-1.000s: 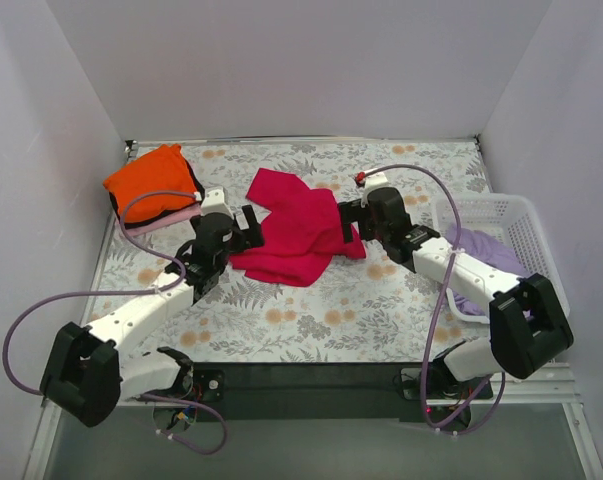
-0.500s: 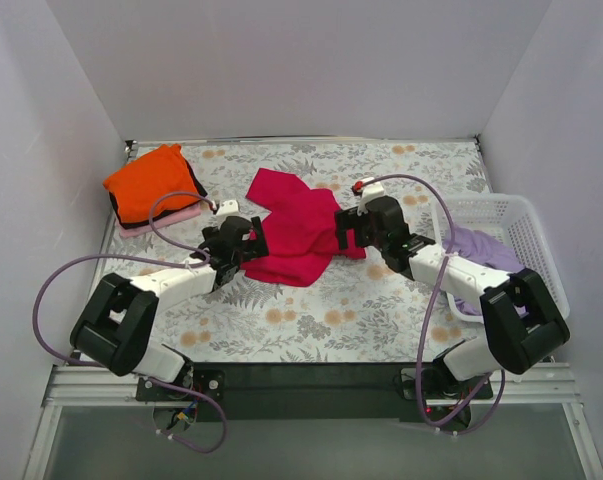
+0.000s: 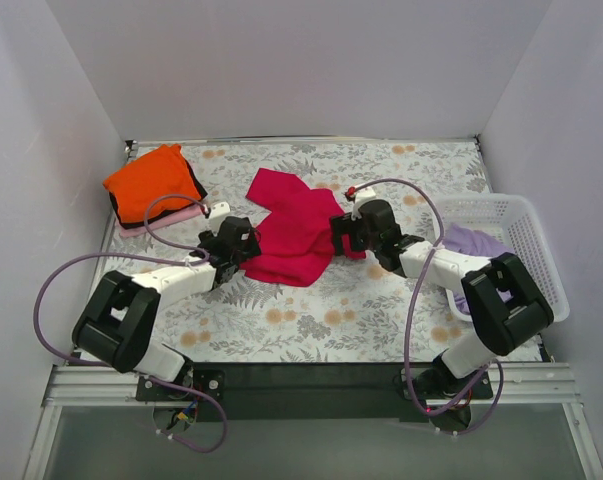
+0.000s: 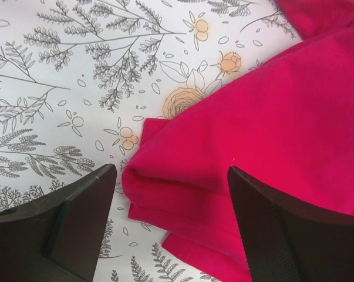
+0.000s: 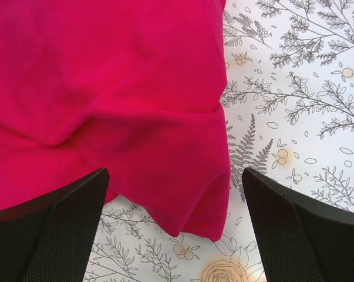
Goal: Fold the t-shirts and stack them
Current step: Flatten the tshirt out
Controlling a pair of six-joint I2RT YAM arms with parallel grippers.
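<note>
The crimson-magenta t-shirt (image 3: 296, 228) lies crumpled in the middle of the floral table. My left gripper (image 3: 251, 240) is open at its left edge, its fingers either side of a folded corner (image 4: 165, 182). My right gripper (image 3: 338, 235) is open at the shirt's right edge, straddling a loose corner (image 5: 188, 200). The bright orange shirt (image 3: 151, 182) lies folded at the far left on top of the pale pink shirt (image 3: 166, 219). The lavender purple shirt (image 3: 478, 246) lies in the white basket.
The white lattice basket (image 3: 511, 212) stands at the right edge of the table. White walls close in the left, back and right sides. Purple cables loop from both arms over the table.
Both arms have stretched inward and lower toward the crimson shirt. The left gripper has come onto its left edge and the right gripper onto its right edge. The shirts have not moved.
</note>
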